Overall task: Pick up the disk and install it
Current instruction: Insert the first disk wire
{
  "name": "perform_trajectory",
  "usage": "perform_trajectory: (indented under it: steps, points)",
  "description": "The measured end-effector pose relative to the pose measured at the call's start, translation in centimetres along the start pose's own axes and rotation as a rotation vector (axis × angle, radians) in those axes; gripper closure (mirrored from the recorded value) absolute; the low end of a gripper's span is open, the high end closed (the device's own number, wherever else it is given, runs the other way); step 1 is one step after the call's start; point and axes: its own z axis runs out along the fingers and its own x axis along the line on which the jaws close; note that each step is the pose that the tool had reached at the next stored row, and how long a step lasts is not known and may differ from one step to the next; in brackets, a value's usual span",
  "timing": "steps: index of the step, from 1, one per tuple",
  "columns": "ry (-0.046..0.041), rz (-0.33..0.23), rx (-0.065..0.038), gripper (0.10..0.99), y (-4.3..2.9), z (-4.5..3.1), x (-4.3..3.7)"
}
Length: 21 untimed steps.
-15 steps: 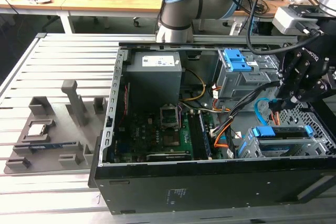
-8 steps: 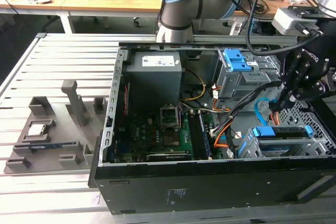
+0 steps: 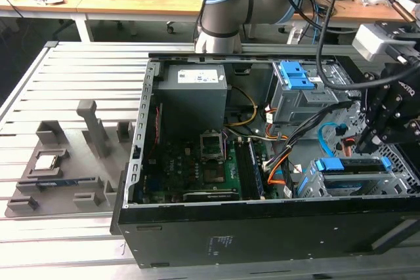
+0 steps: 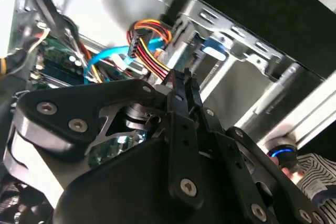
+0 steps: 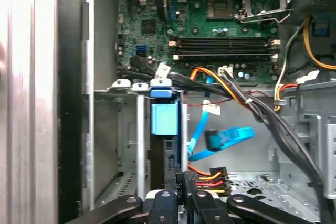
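Observation:
The disk (image 3: 357, 167) lies in the metal drive cage at the front corner of the open computer case, on the exterior view's right. Its bright blue frame runs along both ends of the silver body. In the first wrist view the blue frame (image 5: 165, 119) stands edge-on between the cage rails. My gripper (image 3: 363, 149) hangs just above the disk's near end, and I cannot tell whether it touches the frame. The thin black fingers are pressed together in both wrist views, gripper (image 5: 181, 182) (image 4: 186, 80), with nothing visible between them.
Orange, red and black power cables (image 5: 210, 174) and a blue data cable (image 5: 220, 137) lie beside the cage. A second drive cage with blue latches (image 3: 298, 77), the power supply (image 3: 193, 90) and the motherboard (image 3: 197, 162) sit in the case. A grey fixture tray (image 3: 59, 188) lies outside.

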Motion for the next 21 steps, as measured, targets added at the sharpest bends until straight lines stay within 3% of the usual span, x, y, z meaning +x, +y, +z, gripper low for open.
perform_trajectory:
  steps: [5,21]
  points:
    - [0.0001,0.000,0.000,0.918,-0.56,0.50,0.00]
    - [0.0006,0.002,0.000,0.918,-0.96,1.70,0.03]
